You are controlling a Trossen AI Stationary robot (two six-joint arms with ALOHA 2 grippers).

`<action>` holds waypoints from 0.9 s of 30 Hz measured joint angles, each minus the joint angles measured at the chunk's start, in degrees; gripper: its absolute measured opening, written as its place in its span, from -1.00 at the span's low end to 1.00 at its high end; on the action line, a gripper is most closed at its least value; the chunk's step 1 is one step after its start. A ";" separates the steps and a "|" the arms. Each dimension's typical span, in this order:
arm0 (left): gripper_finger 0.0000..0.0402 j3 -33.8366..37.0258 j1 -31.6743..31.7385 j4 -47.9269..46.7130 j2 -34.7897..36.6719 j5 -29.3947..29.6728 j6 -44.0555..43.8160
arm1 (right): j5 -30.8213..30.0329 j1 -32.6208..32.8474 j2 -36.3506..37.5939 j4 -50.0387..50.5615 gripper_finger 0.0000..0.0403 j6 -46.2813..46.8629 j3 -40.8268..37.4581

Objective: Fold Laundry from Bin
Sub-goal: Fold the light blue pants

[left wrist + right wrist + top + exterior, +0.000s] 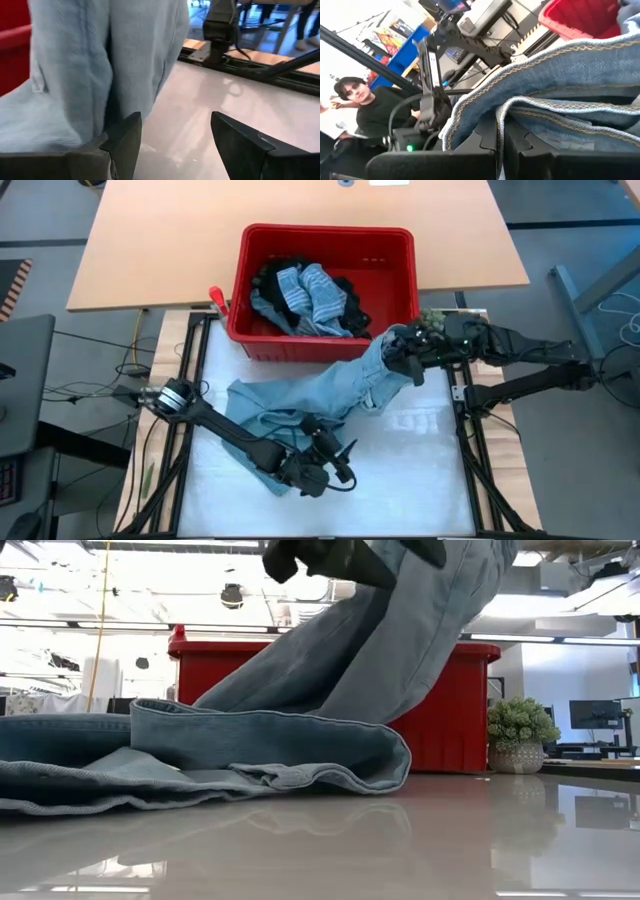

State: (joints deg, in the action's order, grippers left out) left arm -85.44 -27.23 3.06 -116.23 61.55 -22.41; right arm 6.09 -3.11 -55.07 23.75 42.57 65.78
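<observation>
A light denim-blue garment [300, 400] stretches from my right gripper [405, 360], raised near the bin's near right corner, down to the table's left half, where its lower part [200, 755] lies bunched. The red bin [325, 240] at the table's far edge holds a blue-white striped piece [310, 295] and black pieces [355, 310]. My right gripper [501, 150] is shut on the garment. My left gripper [335, 460] stands part open well above the table's near middle, next to the garment's near edge. Nothing is between its fingers [175, 145]. My right gripper pinches a stitched edge of the denim garment [502, 117] between its two fingers, with more than one layer folded there. The cloth is lifted at that end [420, 600] and slopes down in a slack drape. Its other end rests on the table [260, 415].
A small green fuzzy plant [517, 725] stands at the table's right edge behind my right gripper. A red-handled tool [218, 300] lies by the bin's left side. The table's near right part [420, 470] is bare. A person [360, 107] sits beyond the table.
</observation>
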 joint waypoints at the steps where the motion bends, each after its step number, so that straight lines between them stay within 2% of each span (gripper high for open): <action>1: 0.13 -0.04 0.13 0.94 -0.79 1.47 1.30 | 0.03 -0.21 0.31 -0.04 -0.87 0.01 0.00; 3: 0.13 -0.01 0.23 1.15 -1.69 4.92 3.03 | 0.17 -0.52 1.08 0.26 -0.86 0.04 0.00; 6: 0.13 -1.14 0.49 1.44 -2.14 6.81 5.52 | 0.73 -0.91 2.19 1.77 -0.86 0.02 0.02; 10: 0.13 -5.45 0.11 1.59 -2.13 2.57 14.89 | 0.98 -1.96 3.14 3.51 -0.87 0.01 0.02; 12: 0.13 -8.19 -0.83 0.35 -2.13 2.88 21.17 | 1.26 -2.50 3.50 3.47 -0.86 -0.01 0.02; 14: 0.13 -10.89 -1.84 -0.08 -2.13 6.34 28.18 | 1.72 -2.89 3.67 3.43 -0.86 -0.73 0.04; 18: 0.13 -13.64 -2.89 -0.39 -2.07 18.13 37.88 | 2.88 -3.02 4.22 3.73 -0.87 -2.01 0.04; 20: 0.13 -13.70 -2.25 -0.81 -2.07 21.44 38.24 | 2.94 -2.95 4.24 3.61 -0.87 -2.44 0.04; 24: 0.13 -13.70 -0.06 -6.16 -2.07 19.05 29.41 | 3.76 -2.95 4.24 3.72 -0.86 -4.09 0.04; 27: 0.13 -13.70 1.12 -7.70 -2.02 19.94 23.55 | 4.52 -2.95 4.24 3.65 -0.86 -4.25 0.04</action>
State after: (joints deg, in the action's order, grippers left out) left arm -99.13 -26.11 -4.64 -118.26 81.49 1.14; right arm 10.61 -6.07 -50.83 27.40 38.33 65.82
